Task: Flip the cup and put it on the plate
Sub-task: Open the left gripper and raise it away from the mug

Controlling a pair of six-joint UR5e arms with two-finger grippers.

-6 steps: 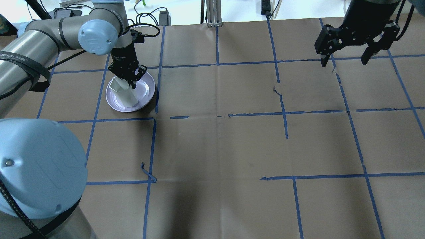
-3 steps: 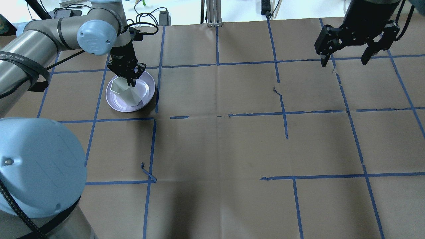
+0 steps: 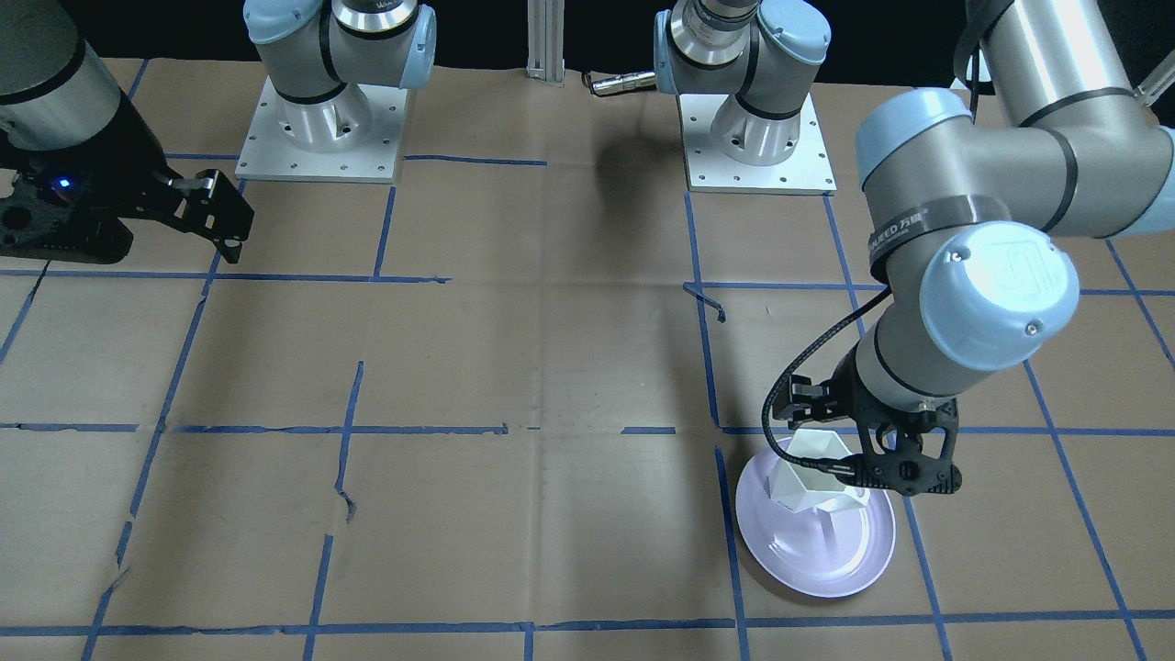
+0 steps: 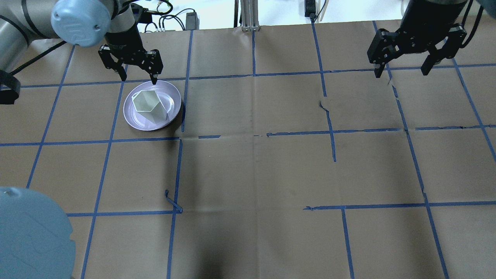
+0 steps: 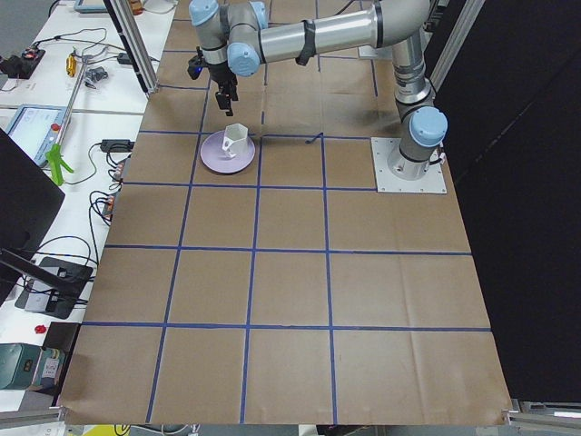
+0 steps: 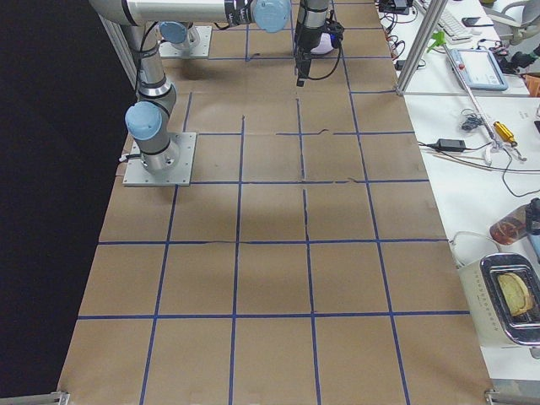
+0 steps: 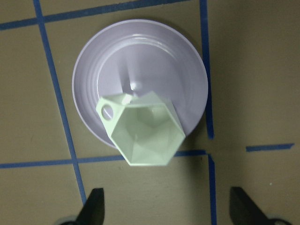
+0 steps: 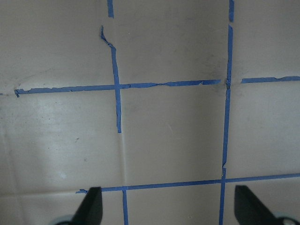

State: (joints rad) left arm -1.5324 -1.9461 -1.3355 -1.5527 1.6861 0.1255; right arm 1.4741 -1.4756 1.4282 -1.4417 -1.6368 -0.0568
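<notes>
The white faceted cup stands upright, mouth up, on the lavender plate at the table's far left. It stands on the plate's near side with nothing touching it. My left gripper is open and empty, raised just beyond the plate's far rim. In the left wrist view the cup and plate lie below the spread fingertips, with the cup's handle to the left. The front view shows the cup on the plate. My right gripper is open and empty at the far right.
Brown paper with a blue tape grid covers the table. A curled piece of tape sticks up in the near left. A metal post and cables stand at the far edge. My left arm's shoulder fills the near left corner.
My left gripper has let go of the cup, opened, and risen back toward the far edge. The cup, tilted in the fingers before, now stands alone on the plate. The right arm has not moved.
</notes>
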